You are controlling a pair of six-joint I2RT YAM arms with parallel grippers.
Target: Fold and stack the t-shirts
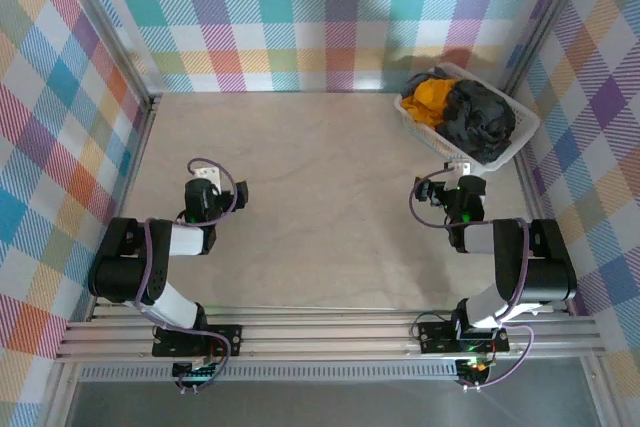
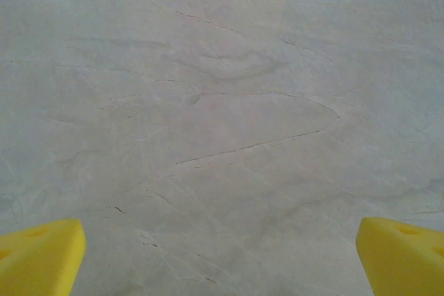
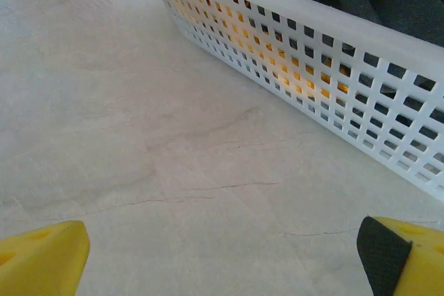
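Far-right corner of the table: both t-shirts sit bunched in the white lattice basket. The charcoal grey t-shirt fills the near-right part and heaps above the rim. The mustard t-shirt is wadded against it at the far-left end, the two touching.

Orientation: neither shirt shows a readable collar, hem or sleeve line, so I cannot tell which way either one points. The heap as a whole follows the basket's long axis, which runs diagonally from far-left to near-right in the overhead view.

Right gripper hangs just beside the basket's near wall, jaws spread wide, nothing between them. Its wrist view shows the wall close ahead, with grey cloth above the rim. Left gripper is well apart on the left side, low over bare tabletop, jaws likewise wide and empty.

Step in hand, as I judge it: the very start, nothing taken out, folded or stacked yet.

Next move likely calls for the right arm to rise over the rim and pinch a top fold of the grey shirt, then drag it out onto the open table for spreading. The left arm can then take a second edge.
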